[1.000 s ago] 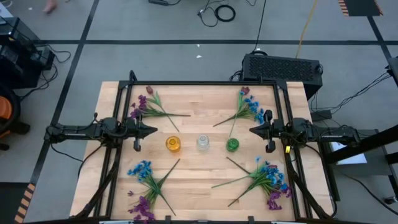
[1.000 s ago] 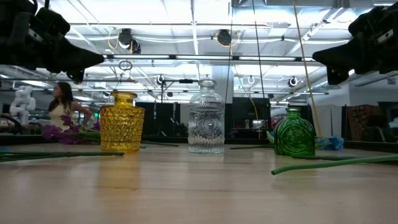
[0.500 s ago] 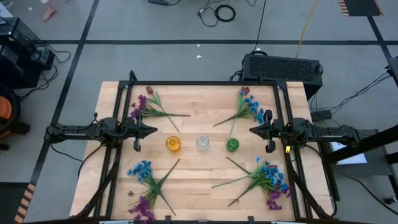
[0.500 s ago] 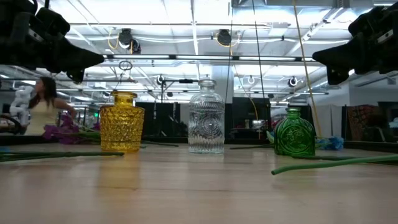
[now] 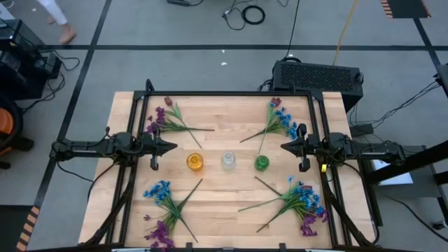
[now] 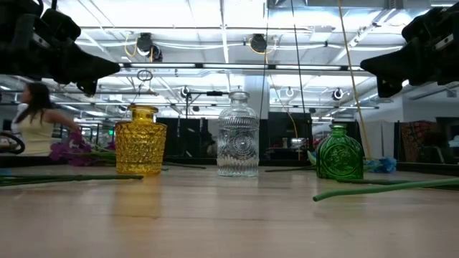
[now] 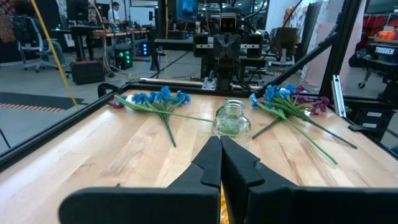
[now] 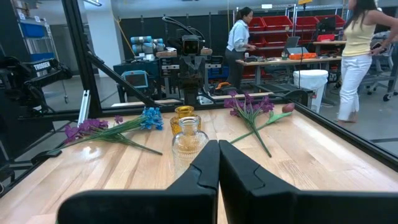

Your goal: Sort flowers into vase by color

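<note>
Both arms are waiting at the sides of the light wooden table [image 5: 224, 189]. The left gripper [image 5: 170, 147] is hanging above the left edge with its two fingers pressed together, holding nothing. The right gripper [image 5: 285, 147] is hanging above the right edge, fingers pressed together too, holding nothing.

Three little glass vases are standing in a row in the middle: a bumpy yellow glass vase [image 5: 194, 162], a clear glass vase [image 5: 228, 160] and a round green glass vase [image 5: 261, 163]. All three look empty.

The flowers are lying flat on the table in four bunches: a purple and dark red bunch [image 5: 164, 119] at the far left, a blue and red bunch [image 5: 278, 120] at the far right, a blue and purple bunch [image 5: 162, 206] at the near left, and a blue and purple bunch [image 5: 301, 203] at the near right.

No flower is sorted yet, so I think the job is just starting. To do the first step well, a gripper should open up, go down on one thin green stem only, pinch it near the middle, and lift slowly so the other stems are not dragged along.

Compared with the earlier pictures, the arms, vases and flowers are all staying in the same spots. Only a person in a yellow top [image 6: 32, 118], far behind the table, is moving along.
</note>
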Robot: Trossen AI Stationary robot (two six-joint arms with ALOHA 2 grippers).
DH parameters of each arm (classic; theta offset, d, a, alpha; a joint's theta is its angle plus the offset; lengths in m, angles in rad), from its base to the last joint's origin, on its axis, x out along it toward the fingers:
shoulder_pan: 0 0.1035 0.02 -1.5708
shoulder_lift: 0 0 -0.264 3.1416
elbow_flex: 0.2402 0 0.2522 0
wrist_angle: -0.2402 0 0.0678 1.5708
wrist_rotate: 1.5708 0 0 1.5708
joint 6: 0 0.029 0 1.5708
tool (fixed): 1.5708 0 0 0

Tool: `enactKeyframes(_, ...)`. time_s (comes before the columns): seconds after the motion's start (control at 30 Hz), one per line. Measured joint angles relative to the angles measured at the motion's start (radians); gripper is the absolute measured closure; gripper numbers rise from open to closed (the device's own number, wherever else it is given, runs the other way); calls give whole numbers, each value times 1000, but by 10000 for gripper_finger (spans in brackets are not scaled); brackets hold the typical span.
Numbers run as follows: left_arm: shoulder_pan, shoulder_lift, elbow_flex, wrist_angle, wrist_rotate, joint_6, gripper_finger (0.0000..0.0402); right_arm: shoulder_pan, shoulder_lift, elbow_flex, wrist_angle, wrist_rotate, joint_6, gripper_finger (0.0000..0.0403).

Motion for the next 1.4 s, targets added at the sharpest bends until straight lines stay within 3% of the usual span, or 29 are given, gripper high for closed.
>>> enactKeyframes(1.4,0,0,0,0,0,0,400,0,0,-1,10,0,-60,403)
